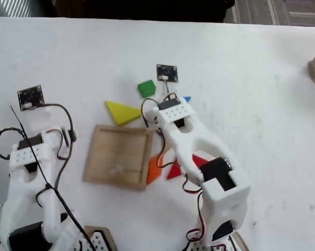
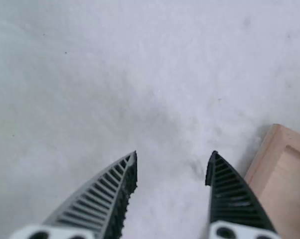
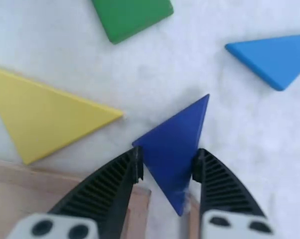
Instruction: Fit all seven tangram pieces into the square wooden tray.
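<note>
So the right gripper (image 3: 167,158) had its fingers clamped on the two sides of the dark blue triangle (image 3: 176,142), and the triangle's point was just to the right of the corner of the tray (image 3: 35,199). Just past it on the table (image 1: 251,78) sat the yellow triangle (image 3: 45,117), near the tray's edge but not touching the dark blue one. The green square (image 3: 132,15) was farther out, and the light blue triangle (image 3: 277,57) was off to the side, well apart from the rest. From the high view the tray's inside was bare wood, no pieces in it yet. An orange piece (image 1: 155,168) was lying right against the tray's right-hand side, with a red piece (image 1: 174,171) next to it, partly hidden under the right arm, so I couldn't tell its shape. The left gripper (image 2: 173,157) was spread wide open with nothing in it, hanging over bare table just beside the tray's other side.
</note>
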Tool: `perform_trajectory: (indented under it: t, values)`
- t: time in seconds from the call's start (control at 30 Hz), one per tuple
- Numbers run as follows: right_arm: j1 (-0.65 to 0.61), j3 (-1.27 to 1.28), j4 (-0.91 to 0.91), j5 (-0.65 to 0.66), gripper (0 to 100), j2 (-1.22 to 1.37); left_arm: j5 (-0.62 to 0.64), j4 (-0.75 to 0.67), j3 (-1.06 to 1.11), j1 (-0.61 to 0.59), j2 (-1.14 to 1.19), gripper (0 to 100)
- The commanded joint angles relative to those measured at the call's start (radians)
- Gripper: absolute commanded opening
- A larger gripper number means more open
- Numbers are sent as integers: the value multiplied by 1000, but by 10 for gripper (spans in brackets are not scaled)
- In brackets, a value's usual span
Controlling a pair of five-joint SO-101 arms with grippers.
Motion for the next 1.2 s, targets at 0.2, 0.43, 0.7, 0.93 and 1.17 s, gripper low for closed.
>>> perform_trajectory:
  t: [0.2,0.43,0.7,0.93,1.17]
  values:
    - [85,-77,120,2,173,-50,-12,-2,-49,15,-4,230]
    - [174,-80,154,2,173,-76,-14,2,-49,30,-4,230]
    - [208,-81,188,6,176,-99,-14,2,-49,30,-5,230]
    - [211,-75,272,163,176,-236,-14,2,-51,24,-7,231]
    - [199,-52,280,48,177,-226,-55,-5,-52,22,1,233]
